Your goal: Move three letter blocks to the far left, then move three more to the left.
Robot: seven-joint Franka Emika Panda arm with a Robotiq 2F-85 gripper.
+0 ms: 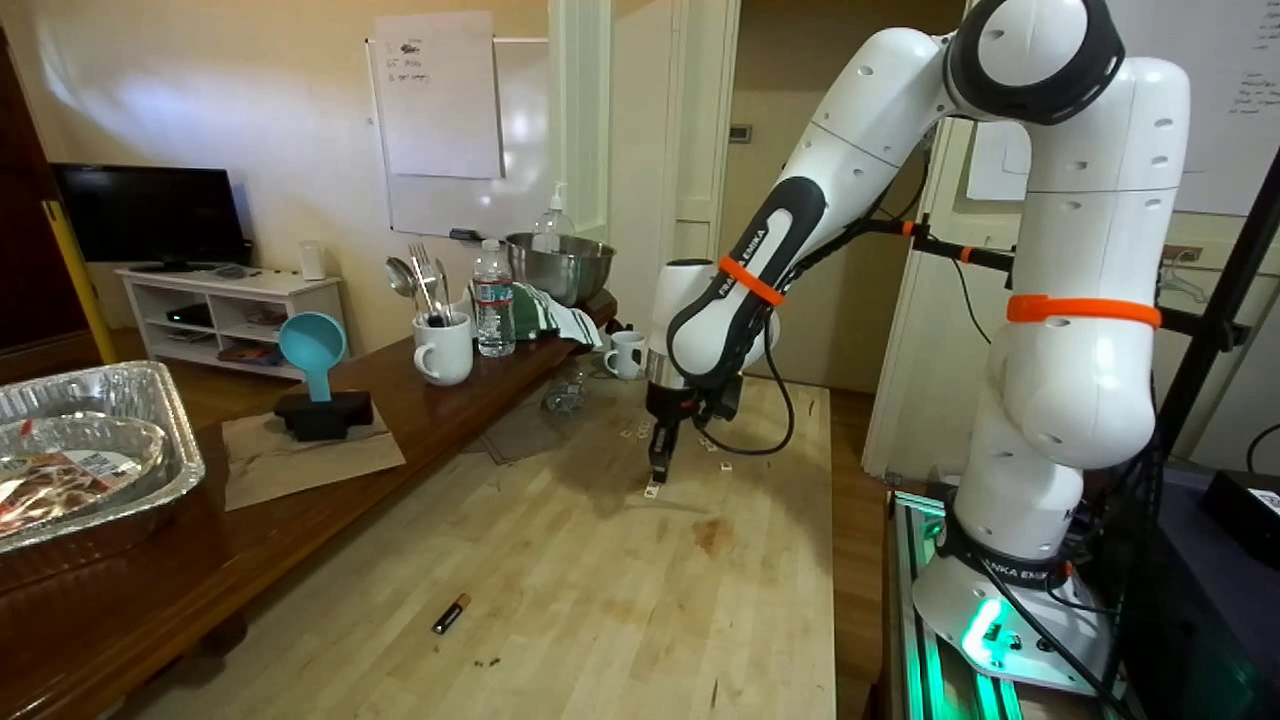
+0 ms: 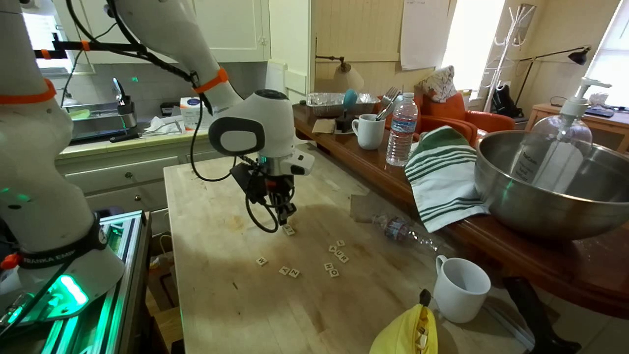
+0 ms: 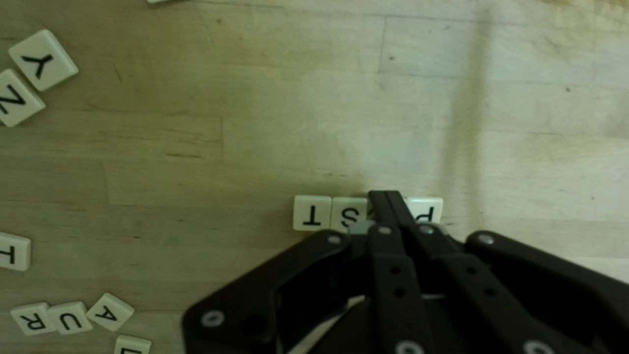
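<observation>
The letter blocks are small whitish tiles on the wooden tabletop. In the wrist view, a straight row holds a T block [image 3: 312, 214], an S block [image 3: 347, 210] and a P block [image 3: 428, 207]. Another tile between S and P is mostly hidden behind my gripper [image 3: 385, 194]. My fingertips are pressed together with nothing visible between them, over or on that row. A Y block [image 3: 44, 60] and N block [image 3: 18, 98] lie upper left; an R block [image 3: 33, 318], U block [image 3: 69, 317] and A block [image 3: 110, 312] lie lower left. A W block [image 2: 261, 261] shows in an exterior view.
A white mug [image 2: 462, 290], yellow pouch [image 2: 405, 334] and crumpled plastic bottle [image 2: 405, 232] stand or lie beyond the loose blocks. A battery [image 1: 451, 613] lies on the tabletop. A raised dark wooden ledge [image 1: 500, 385] runs along one side, carrying a steel bowl [image 2: 545, 209].
</observation>
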